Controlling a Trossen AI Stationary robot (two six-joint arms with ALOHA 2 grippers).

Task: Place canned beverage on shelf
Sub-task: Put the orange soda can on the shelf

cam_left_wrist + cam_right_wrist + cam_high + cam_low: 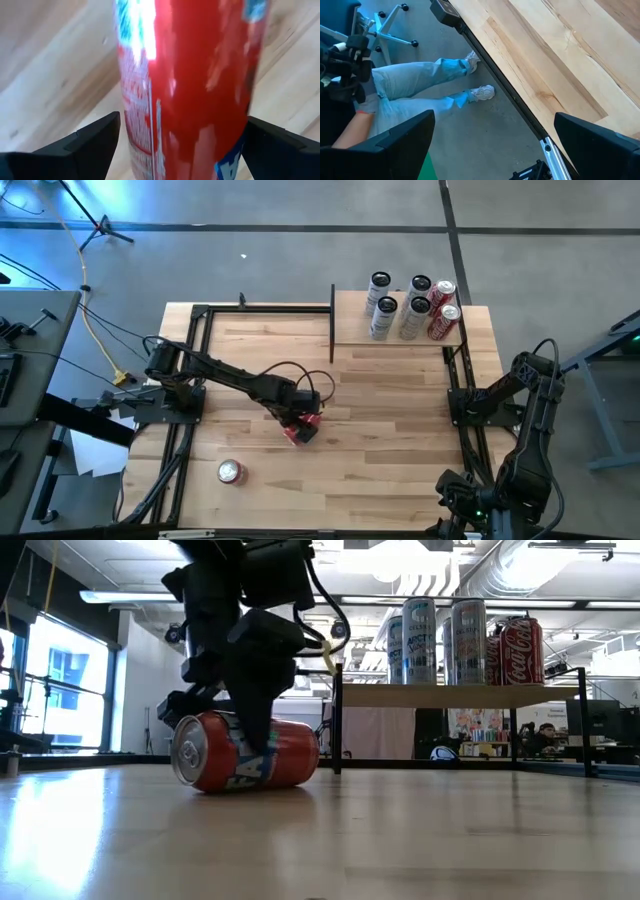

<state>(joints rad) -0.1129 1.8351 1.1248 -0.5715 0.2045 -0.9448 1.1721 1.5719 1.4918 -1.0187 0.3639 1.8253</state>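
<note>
The red can [300,430] is lying on its side on the counter [380,440], roughly in the middle and a little toward the left, its silver top facing the low camera. The left gripper [303,423] is hanging right over it, its fingers [95,140] standing apart on either side of the can's body; from the wrist view the can is filling the gap between them, with a sliver of space showing at each side, so I cannot say the fingers are pressing on it. In the low view the can is resting on the wood.

The shelf [350,330] is sitting at the counter's far right corner, well apart from the red can. Six cans are standing upright on it: four silver cans [383,315] and two red cola cans [443,315], packed close together.

Another can [231,472] is standing near the front edge of the counter on the left side, its top toward the overhead camera.

The right gripper [492,145] is waiting off the counter's front right corner, fingers spread wide with nothing between them, looking down past the counter edge at a seated person's legs [420,85] in jeans.
</note>
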